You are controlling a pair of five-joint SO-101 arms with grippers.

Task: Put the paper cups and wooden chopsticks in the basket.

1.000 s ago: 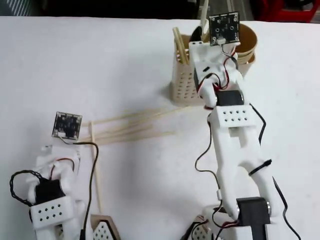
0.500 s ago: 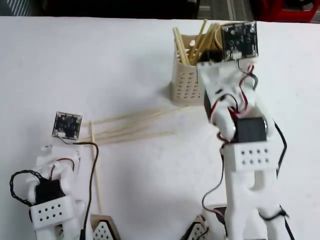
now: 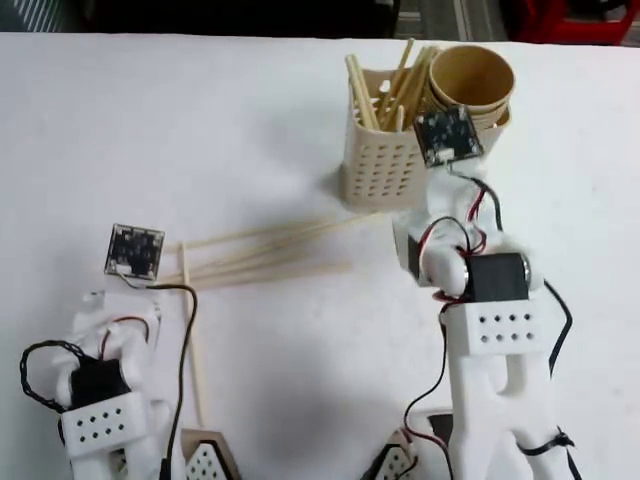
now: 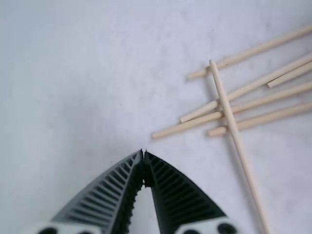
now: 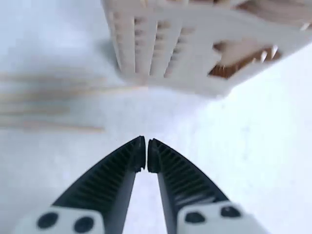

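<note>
Paper cups (image 3: 472, 80) and chopsticks (image 3: 395, 85) stand at the basket (image 3: 380, 170), at 1 o'clock on the table (image 3: 200, 120).
More loose chopsticks (image 3: 265, 250) lie at the basket's 8 o'clock. The left gripper (image 4: 144, 158) and right gripper (image 5: 146, 148) are closed, holding nothing.

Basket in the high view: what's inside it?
A bundle of wooden chopsticks leans in the basket. Stacked paper cups sit beside them. The right arm's camera board covers that end's wall, so whether they're inside is unclear.
</note>
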